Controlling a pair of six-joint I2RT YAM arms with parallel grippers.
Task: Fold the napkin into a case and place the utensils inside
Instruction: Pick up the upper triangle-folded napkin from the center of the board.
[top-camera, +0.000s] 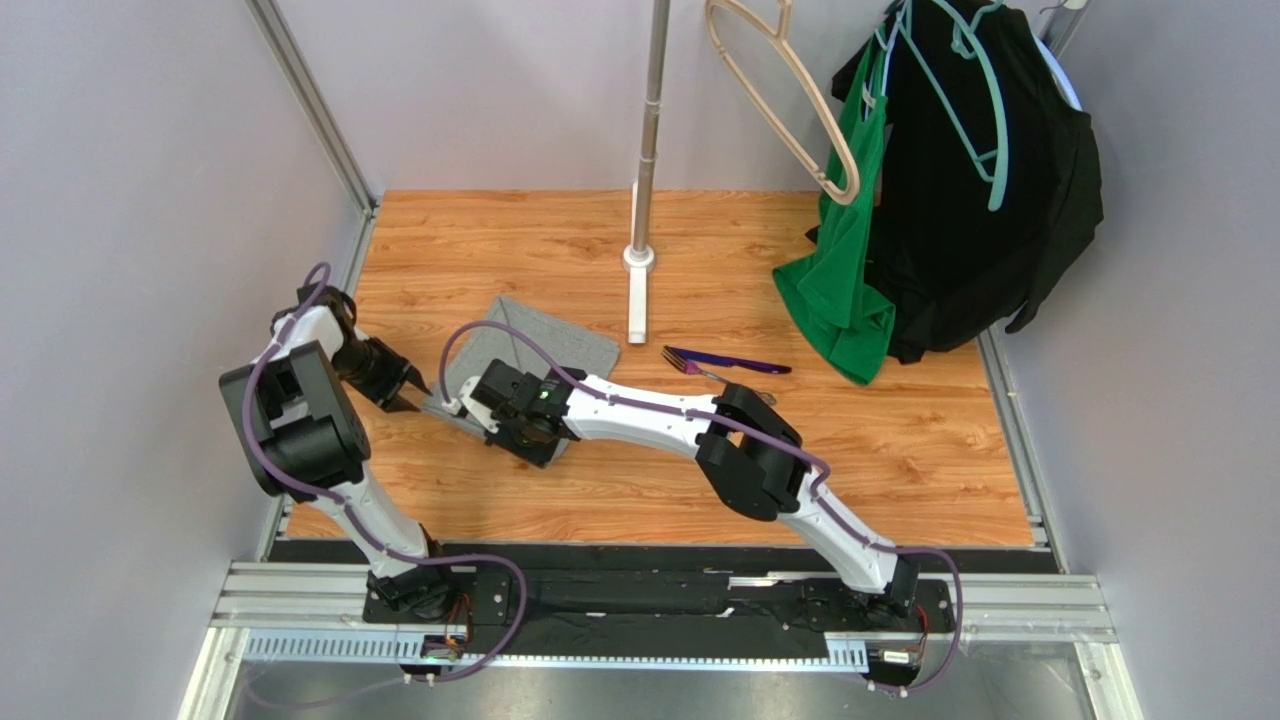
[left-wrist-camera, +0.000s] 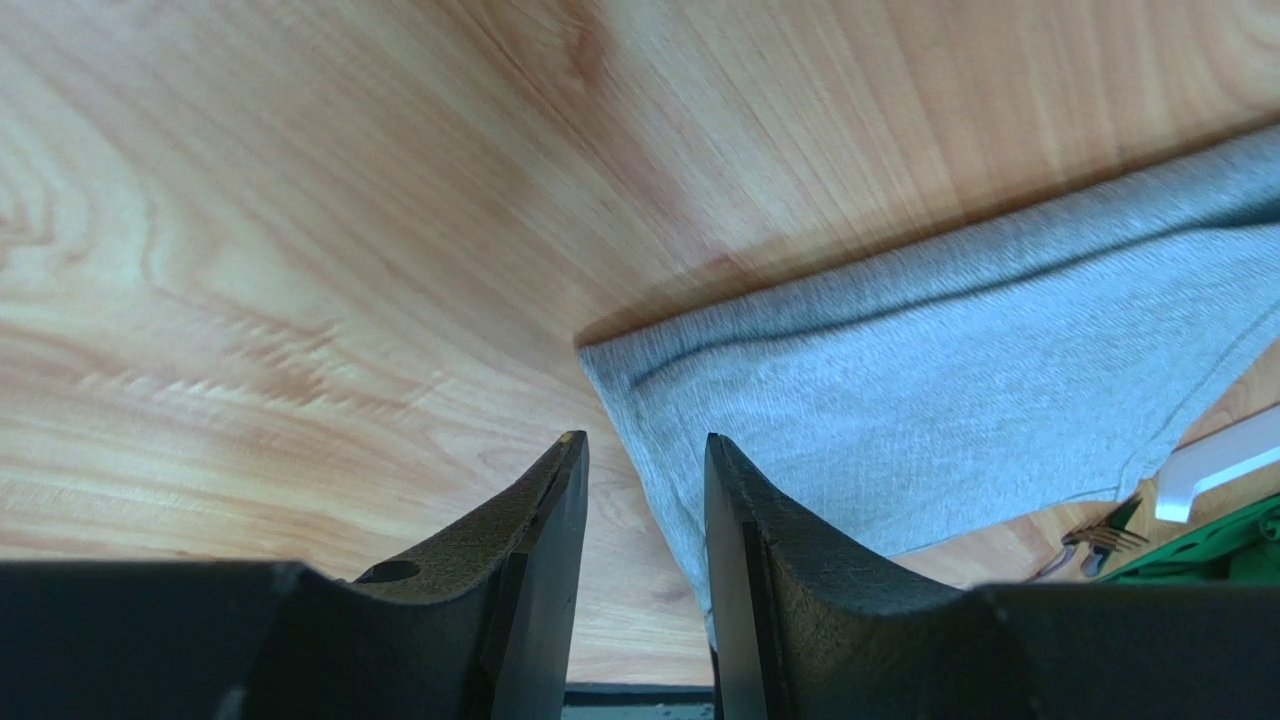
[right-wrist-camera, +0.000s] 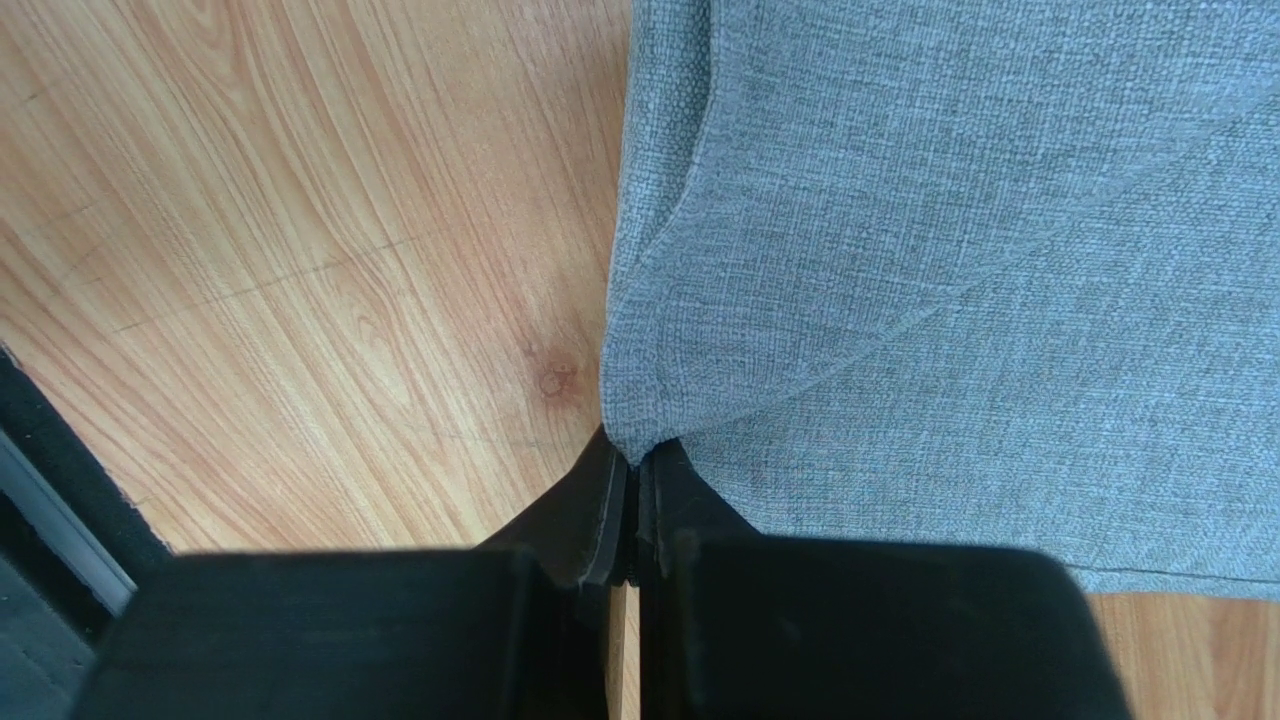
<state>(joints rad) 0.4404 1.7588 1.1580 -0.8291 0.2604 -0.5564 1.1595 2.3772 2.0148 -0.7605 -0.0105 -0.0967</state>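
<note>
Right gripper (right-wrist-camera: 631, 477) is pinched shut on one corner of the napkin (right-wrist-camera: 962, 225), which stretches away from it across the wooden table (right-wrist-camera: 301, 225), while the left gripper (left-wrist-camera: 646, 480) sits half open and empty, the neighbouring corner just past its fingertips.

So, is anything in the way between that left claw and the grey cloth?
Nothing visible. The left gripper hangs open right at the edge of the napkin, with part of the cloth beneath. The right gripper is shut on a napkin corner.
</note>
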